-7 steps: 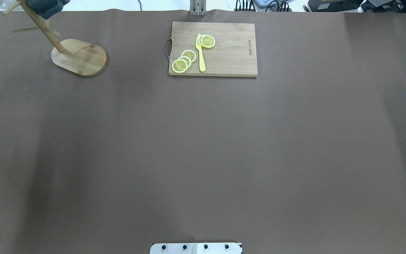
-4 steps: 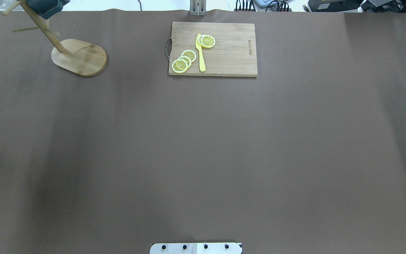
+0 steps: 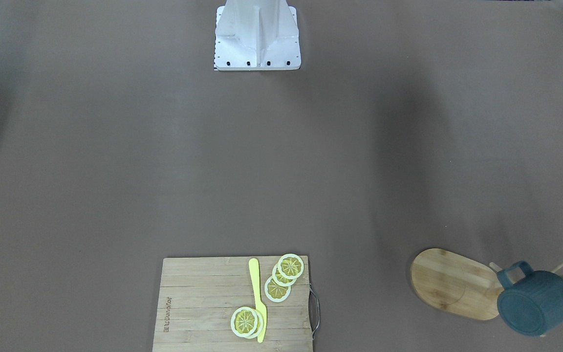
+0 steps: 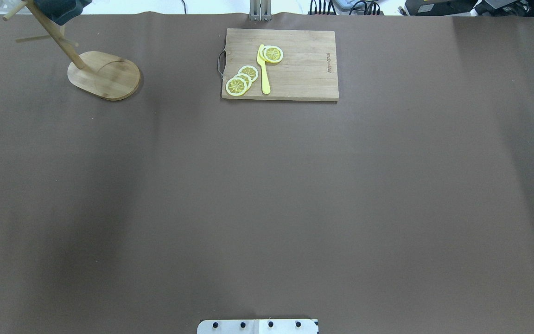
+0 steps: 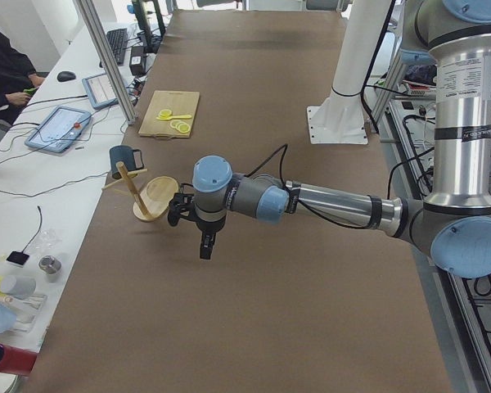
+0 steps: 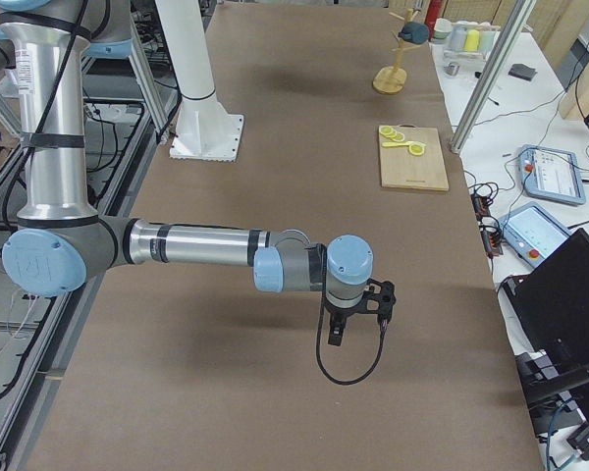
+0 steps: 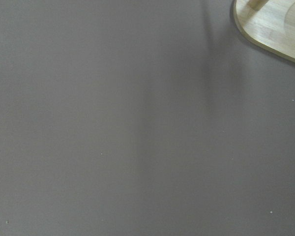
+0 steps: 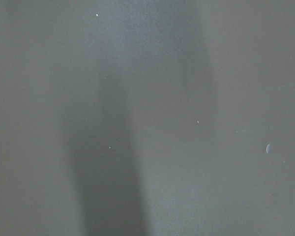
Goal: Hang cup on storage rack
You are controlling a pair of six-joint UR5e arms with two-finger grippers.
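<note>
A brown tabletop (image 4: 267,185) fills the overhead view, creased along its far edge and crossed by soft shadows. At 12 o'clock in that view lies a wooden cutting board (image 4: 295,69) with lemon slices (image 4: 237,86) and a yellow knife (image 4: 264,74) on it. At 10 o'clock, in the far left corner, stands the rack (image 3: 452,283), and the cup (image 3: 538,303) sits mouth-first over one of the upper pegs, its bottom turned toward the front camera. A white side bench with tablets and cables runs past the far edge, and a person (image 5: 4,70) sits there.

The left arm reaches out level over the tabletop, its wrist bent so the left gripper (image 5: 204,246) points down, near the rack and apart from it. The right arm lies the same way on the other side, and the right gripper (image 6: 336,334) points down over bare tabletop. Neither holds anything; I cannot tell how far either is open.
</note>
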